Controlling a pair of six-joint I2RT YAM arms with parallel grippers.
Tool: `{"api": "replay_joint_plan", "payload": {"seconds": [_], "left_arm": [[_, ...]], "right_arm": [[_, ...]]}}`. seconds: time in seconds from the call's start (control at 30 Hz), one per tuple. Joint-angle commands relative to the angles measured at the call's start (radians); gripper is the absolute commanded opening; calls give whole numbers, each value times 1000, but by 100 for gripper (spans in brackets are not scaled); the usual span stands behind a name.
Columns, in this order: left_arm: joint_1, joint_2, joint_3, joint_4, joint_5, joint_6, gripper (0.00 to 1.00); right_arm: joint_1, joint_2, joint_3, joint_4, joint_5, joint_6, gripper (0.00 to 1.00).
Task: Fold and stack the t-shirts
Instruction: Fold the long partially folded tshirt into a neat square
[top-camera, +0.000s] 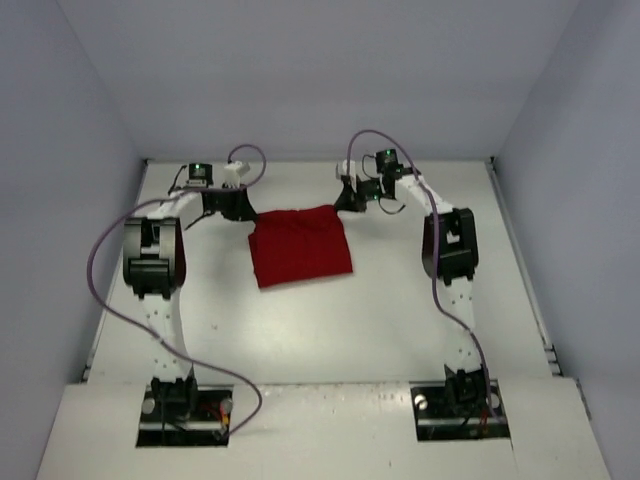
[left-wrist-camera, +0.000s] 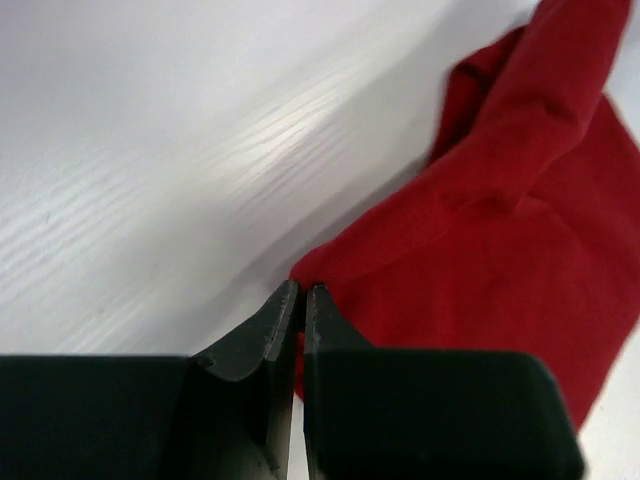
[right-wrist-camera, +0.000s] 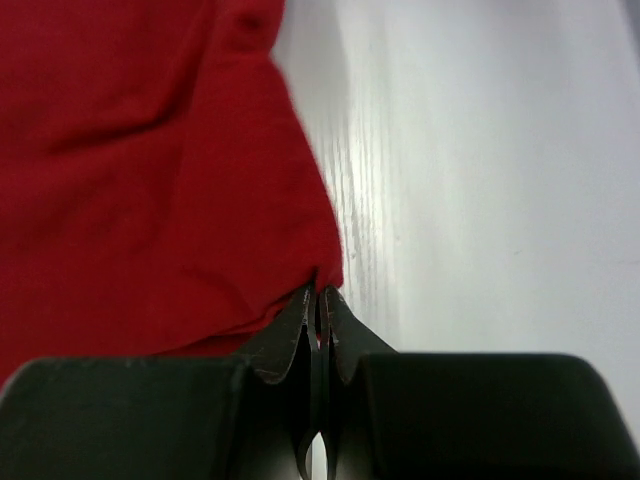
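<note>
On the white worktop (top-camera: 330, 330) the red t-shirt (top-camera: 300, 248) is pinched at its far corners by clenched left fingers (left-wrist-camera: 255, 335) and right fingers (right-wrist-camera: 285, 340); both corners should be drawn evenly, kept taut.

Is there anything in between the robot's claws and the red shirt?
No, nothing visible. The left gripper and the right gripper are each shut on a far corner of the shirt, with the cloth right at their tips.
</note>
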Motion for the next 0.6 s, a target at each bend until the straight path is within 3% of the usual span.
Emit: {"api": "replay_joint_plan", "payload": {"seconds": [0.0, 0.17, 0.2, 0.23, 0.3, 0.37, 0.47, 0.5, 0.53, 0.57], "left_arm": [[72, 1, 35, 116, -54, -159, 0], [106, -13, -30, 212, -132, -202, 0], [106, -14, -29, 218, -133, -208, 0], [106, -14, -29, 222, -134, -219, 0], [103, -17, -12, 217, -122, -234, 17], [104, -43, 4, 194, -126, -219, 47], [104, -111, 20, 155, -147, -175, 72], [104, -132, 20, 154, -155, -161, 73], [106, -171, 29, 144, -173, -140, 84], [104, -201, 45, 125, -187, -120, 88]], "right_arm": [[9, 69, 119, 7, -51, 96, 2], [19, 128, 188, 12, -37, 124, 3], [20, 141, 213, 12, -34, 140, 7], [22, 145, 226, 15, -21, 165, 25], [23, 152, 270, 16, 5, 234, 62], [21, 126, 284, 17, 22, 273, 87], [10, 22, 256, 22, 29, 283, 90], [10, 19, 248, 23, 30, 293, 91], [6, -24, 233, 23, 30, 303, 91], [2, -65, 212, 24, 29, 315, 91]]}}
